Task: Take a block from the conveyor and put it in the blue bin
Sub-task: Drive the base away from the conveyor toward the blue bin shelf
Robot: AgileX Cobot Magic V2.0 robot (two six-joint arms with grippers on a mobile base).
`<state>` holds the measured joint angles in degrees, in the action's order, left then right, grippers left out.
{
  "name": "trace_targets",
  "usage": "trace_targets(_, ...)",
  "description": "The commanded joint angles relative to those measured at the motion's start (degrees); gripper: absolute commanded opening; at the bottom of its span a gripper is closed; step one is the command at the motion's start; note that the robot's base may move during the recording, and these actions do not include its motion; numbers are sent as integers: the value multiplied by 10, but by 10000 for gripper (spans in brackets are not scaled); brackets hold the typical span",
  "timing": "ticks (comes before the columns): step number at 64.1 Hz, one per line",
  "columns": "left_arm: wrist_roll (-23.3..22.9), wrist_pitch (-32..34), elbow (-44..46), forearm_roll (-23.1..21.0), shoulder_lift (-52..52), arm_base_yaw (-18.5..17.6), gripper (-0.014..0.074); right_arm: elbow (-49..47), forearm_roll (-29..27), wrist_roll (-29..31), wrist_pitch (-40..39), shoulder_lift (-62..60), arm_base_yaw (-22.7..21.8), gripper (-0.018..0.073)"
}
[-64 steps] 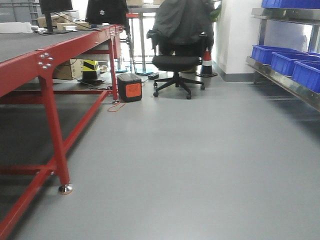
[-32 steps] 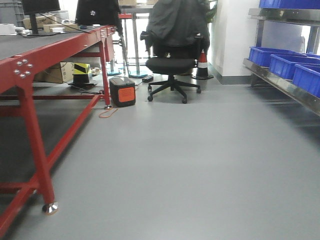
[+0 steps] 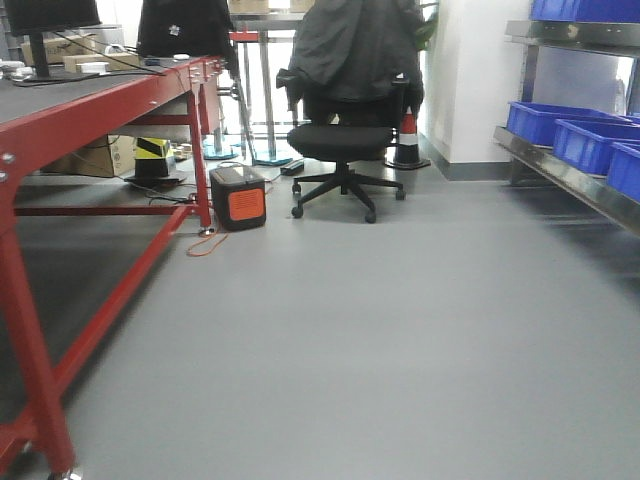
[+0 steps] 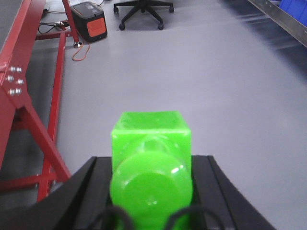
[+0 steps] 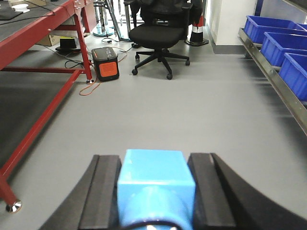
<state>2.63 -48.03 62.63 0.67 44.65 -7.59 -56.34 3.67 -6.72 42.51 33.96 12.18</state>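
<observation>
My right gripper (image 5: 154, 191) is shut on the bright blue block (image 5: 154, 179), its stud facing the camera, held above the grey floor. My left gripper (image 4: 151, 182) is shut on a bright green brick (image 4: 151, 143) of the same shape. The conveyor (image 3: 60, 95), a dark belt on a red frame, runs along the left; it also shows in the right wrist view (image 5: 33, 33) and the left wrist view (image 4: 14, 52). Blue bins (image 3: 570, 125) sit on a metal shelf at the right, also in the right wrist view (image 5: 280, 40). Neither gripper shows in the front view.
A black office chair (image 3: 345, 140) draped with a jacket stands ahead at the back. A black and orange box (image 3: 238, 198) with an orange cable lies by the conveyor's leg (image 3: 200, 160). A traffic cone (image 3: 406, 140) stands by the wall. Open grey floor (image 3: 380, 330) lies between conveyor and shelf.
The view has moved forward and a little right: the conveyor's near leg has slid left and down toward the frame's edge, and the chair and box appear closer.
</observation>
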Motion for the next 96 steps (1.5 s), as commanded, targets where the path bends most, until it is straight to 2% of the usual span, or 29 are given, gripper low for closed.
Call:
trace_targets(1, -4, 11, -1, 0, -3, -5, -111, -4, 7, 4, -10, -3, 1, -154)
trace_targets(96, -4, 11, -1, 0, -3, -5, -111, -4, 7, 4, -10, -3, 1, -154)
